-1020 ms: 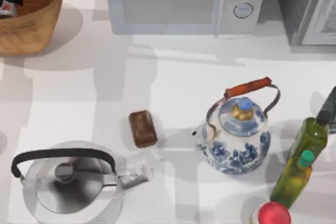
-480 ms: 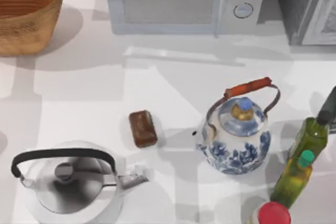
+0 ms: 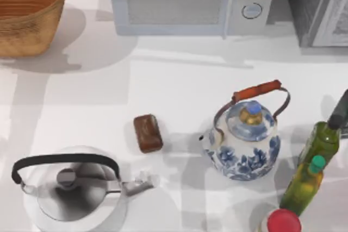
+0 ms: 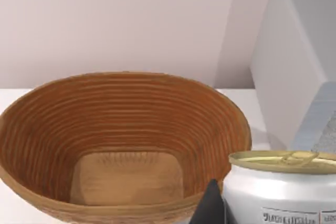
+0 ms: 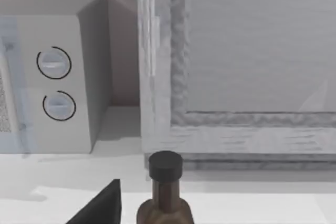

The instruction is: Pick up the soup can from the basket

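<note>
Left fingers: you see one dark fingertip [image 4: 209,206] pressed against the side of the can [image 4: 281,187] in the left wrist view, so they read as clenched on the can; the other finger is out of frame, so take the grip as likely, not proven.
Can: it sits close under the left wrist camera, upright, gold lid level, raised above and just outside the basket [image 4: 123,145] rim.
Basket: its orange-brown floor is bare; in the top view it stands at the tabletop's far left corner [image 3: 27,12].
Step in hand: you are at the lift, with the can out of the basket, so the pick looks all but done.
Next move: keep the squeeze even and the can upright while you carry it off from the rim; avoid any tilt that lets it slip.
Right arm: parked at the right edge by the oil bottle [image 5: 164,195]; one dark finger [image 5: 100,208] shows, and you cannot tell whether its fingers are parted or closed.
Nearby: the microwave [image 3: 190,1] is just beside the basket, so mind it if you swing right.
</note>
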`<action>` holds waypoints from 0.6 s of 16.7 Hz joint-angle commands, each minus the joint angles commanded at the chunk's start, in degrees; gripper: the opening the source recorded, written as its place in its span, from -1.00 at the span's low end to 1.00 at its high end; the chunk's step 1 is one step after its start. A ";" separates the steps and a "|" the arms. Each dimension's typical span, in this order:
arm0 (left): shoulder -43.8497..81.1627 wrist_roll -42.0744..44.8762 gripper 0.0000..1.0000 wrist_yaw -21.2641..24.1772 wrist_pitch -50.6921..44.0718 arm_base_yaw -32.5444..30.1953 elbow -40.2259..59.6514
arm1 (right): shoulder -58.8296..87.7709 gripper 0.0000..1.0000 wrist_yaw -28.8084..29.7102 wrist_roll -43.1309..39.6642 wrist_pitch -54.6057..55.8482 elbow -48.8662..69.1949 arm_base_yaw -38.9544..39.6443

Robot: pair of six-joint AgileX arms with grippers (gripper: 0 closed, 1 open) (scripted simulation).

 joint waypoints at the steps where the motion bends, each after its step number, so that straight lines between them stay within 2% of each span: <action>1: -5.99 -0.15 -1.00 -0.67 2.87 -0.28 -6.52 | 0.00 1.00 0.00 0.00 0.00 0.00 0.00; 6: -33.66 -0.74 -1.00 -3.84 16.17 -1.57 -36.77 | 0.00 1.00 0.00 0.00 0.00 0.00 0.00; 10: -51.70 -1.01 -1.00 -5.91 24.88 -2.46 -56.72 | 0.00 1.00 0.00 0.00 0.00 0.00 0.00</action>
